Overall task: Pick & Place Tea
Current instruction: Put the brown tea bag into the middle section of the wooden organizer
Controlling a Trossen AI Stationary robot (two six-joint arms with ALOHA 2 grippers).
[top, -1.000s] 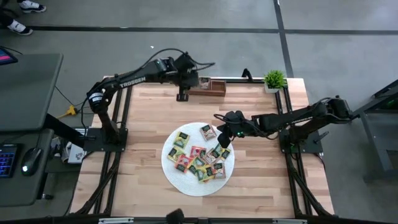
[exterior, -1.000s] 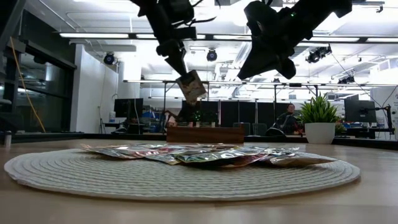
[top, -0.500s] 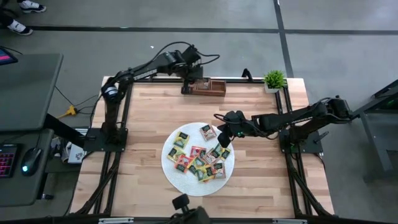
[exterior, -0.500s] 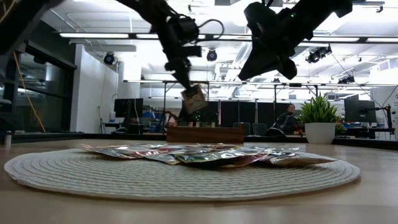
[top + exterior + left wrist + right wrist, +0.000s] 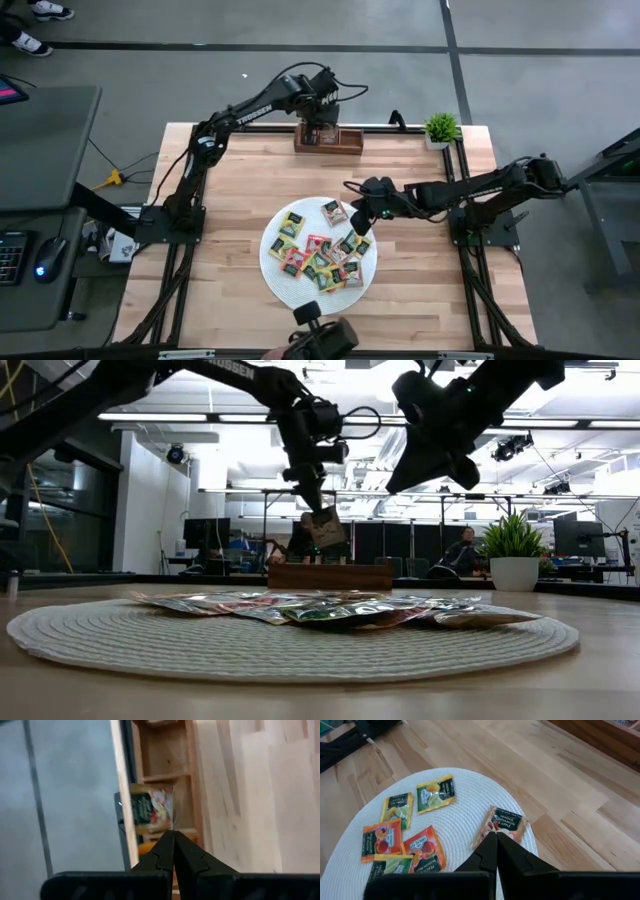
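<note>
Several tea packets (image 5: 318, 250) in red, orange, yellow and green lie flat on a round white woven mat (image 5: 290, 290), also seen in the low view (image 5: 330, 610). At the table's far edge stands a brown wooden tray (image 5: 342, 140). My left gripper (image 5: 318, 118) hangs over the tray, shut on one tea packet (image 5: 150, 812) with a dark label. My right gripper (image 5: 358, 218) is shut and empty. It hovers well above the mat's far right part, over a packet (image 5: 506, 821) it does not touch. My left gripper pinches the tea packet by one upper corner (image 5: 170, 823) between its two fingertips. The fingers slant down from above. The packet (image 5: 325, 528) hangs tilted below them, clear of the wooden tray (image 5: 330, 575).
A small potted plant (image 5: 440, 128) stands at the far right corner. An orange packet (image 5: 145, 848) lies in the tray compartment nearest the gripper. Bare wood lies between the mat and the tray. A person (image 5: 462, 552) sits in the room behind.
My left gripper has carried the tea packet toward the table's far edge and to the right. It now hangs over the wooden tray, slightly lower than before. The packet still hangs below the fingers. My right gripper has kept still.
</note>
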